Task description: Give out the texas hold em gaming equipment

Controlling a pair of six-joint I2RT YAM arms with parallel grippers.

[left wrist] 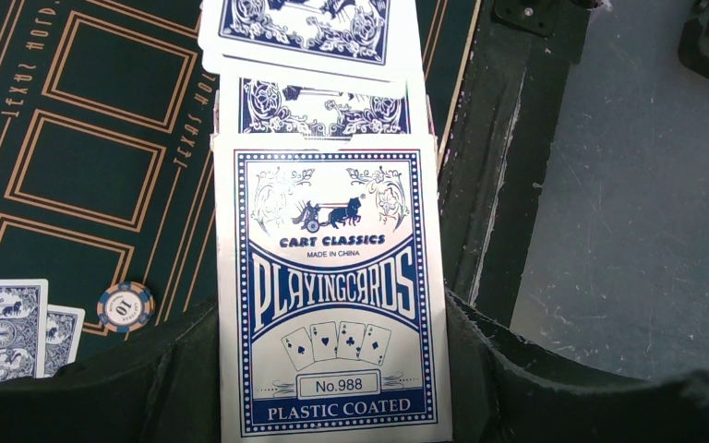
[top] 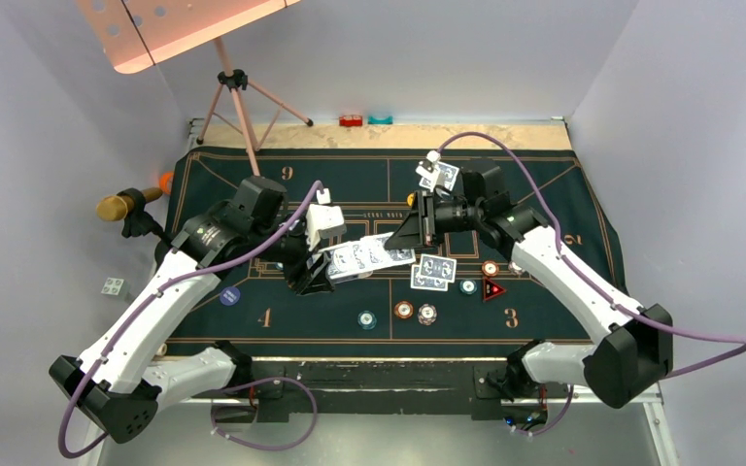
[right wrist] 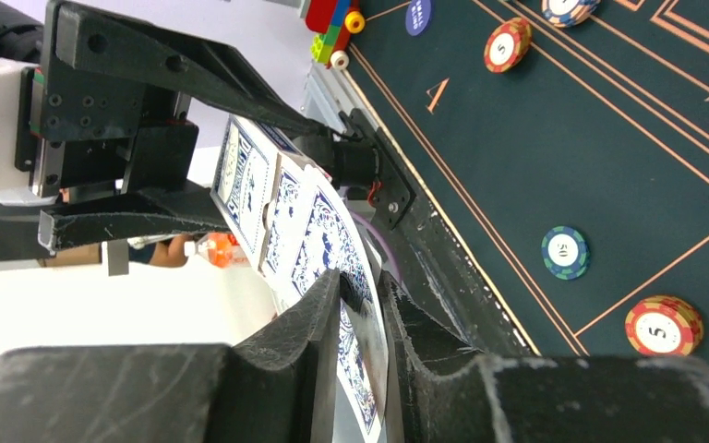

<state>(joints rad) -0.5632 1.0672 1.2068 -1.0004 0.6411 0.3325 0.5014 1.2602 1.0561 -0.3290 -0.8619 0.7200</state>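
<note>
left gripper (top: pixel 313 277) clamps card box (left wrist: pixel 332 295); right gripper (right wrist: pixel 360 297) pinches protruding card (right wrist: pixel 328 242). Pull straight along box axis, slow, only one card out

Five striped chips (top: pixel 404 310), one red triangle (top: pixel 492 289), one blue disc (top: pixel 230 296), three blocks (top: pixel 351 120).
</note>
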